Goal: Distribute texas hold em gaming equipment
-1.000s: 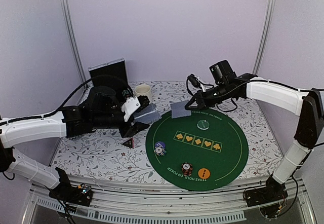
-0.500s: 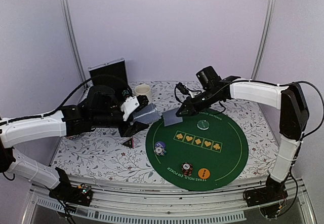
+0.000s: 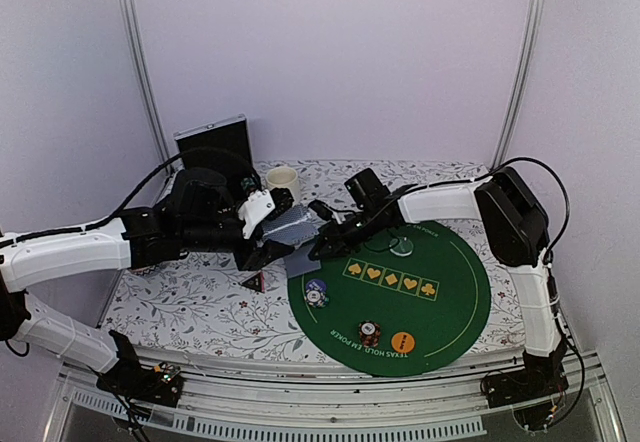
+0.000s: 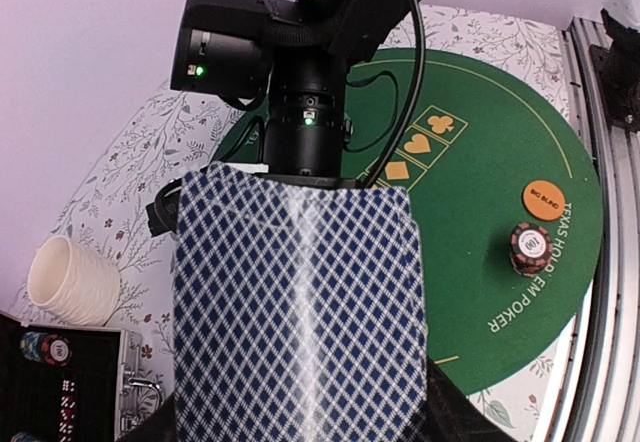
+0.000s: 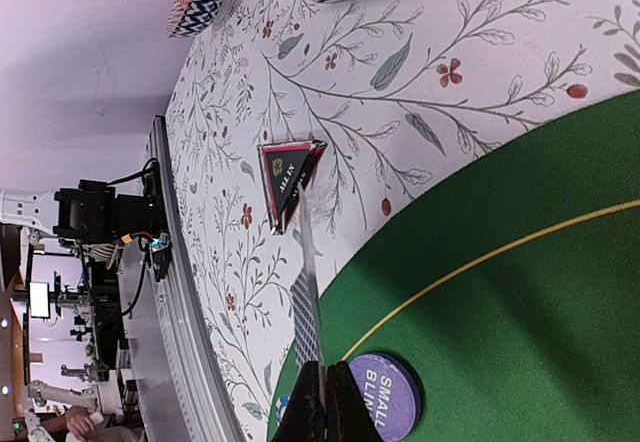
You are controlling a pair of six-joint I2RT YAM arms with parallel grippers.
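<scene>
The left pincer (image 3: 277, 230) is pressed onto a flat deck (image 4: 300, 312) of playing cards. Their backs carry a blue-and-white diamond lattice, and the deck is held above the flowered surface (image 3: 190, 307). The right pincer (image 5: 320, 417) pinches a single card (image 5: 303, 327), seen edge-on as a thin strip, at the rim of the round green mat (image 3: 450, 282). Near it lie the black-red triangular token (image 5: 288, 170) and a purple round disc (image 5: 385, 392).

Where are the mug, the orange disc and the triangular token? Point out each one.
Mug (image 4: 70, 280): left wrist view, on its ribbed side wall.
Orange disc (image 4: 543, 200): left wrist view, middle of its top face.
Triangular token (image 5: 287, 174): right wrist view, middle of its face.
</scene>
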